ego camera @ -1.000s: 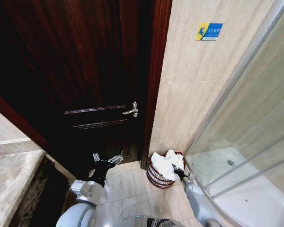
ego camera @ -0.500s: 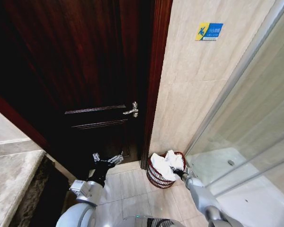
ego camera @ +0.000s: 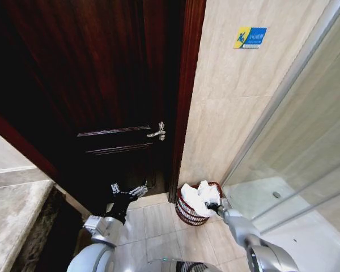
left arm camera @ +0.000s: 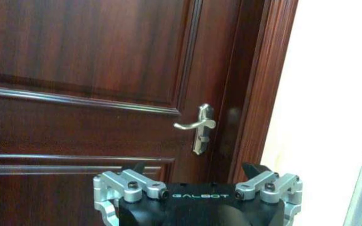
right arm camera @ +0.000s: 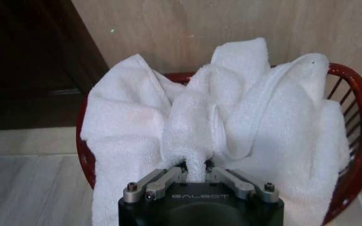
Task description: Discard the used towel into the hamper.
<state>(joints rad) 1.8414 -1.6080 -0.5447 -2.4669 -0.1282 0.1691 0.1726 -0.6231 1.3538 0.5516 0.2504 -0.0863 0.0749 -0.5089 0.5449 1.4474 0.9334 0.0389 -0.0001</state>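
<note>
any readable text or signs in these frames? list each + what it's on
"GALBOT": on the body of the left gripper, in the left wrist view.
"GALBOT": on the body of the right gripper, shut on the towel in the hamper.
Blue and yellow wall sign on the tiled wall: pictogram visible, text too small to read.

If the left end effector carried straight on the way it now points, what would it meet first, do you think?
Most likely the dark wooden door: the open left end effector faces its panels, with the lever handle just ahead. How far off the door is remains unclear.
</note>
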